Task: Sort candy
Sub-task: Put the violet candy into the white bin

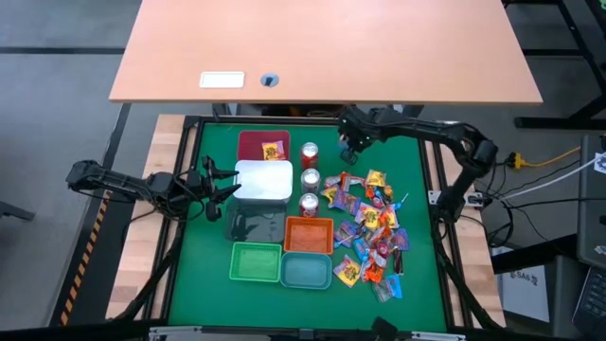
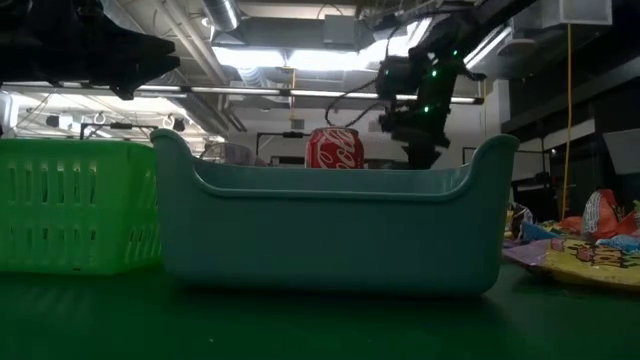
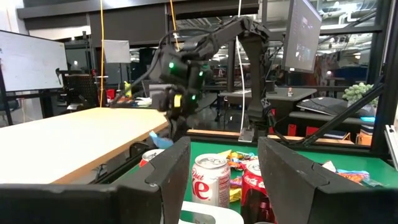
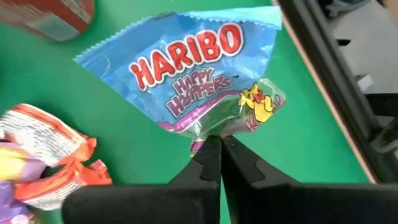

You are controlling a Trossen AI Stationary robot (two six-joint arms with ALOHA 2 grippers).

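The right gripper (image 4: 220,144) pinches a blue candy bag (image 4: 198,68) tight (most candy (image 1: 371,232) waits, one sits in the red bin (image 1: 254,142)).

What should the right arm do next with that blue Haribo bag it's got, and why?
Probably lift it a little higher and start carrying it toward the bins. The right end effector is shut on the blue Haribo bag, near the far edge of the green mat, away from the candy pile. Which bin suits it, I cannot tell.
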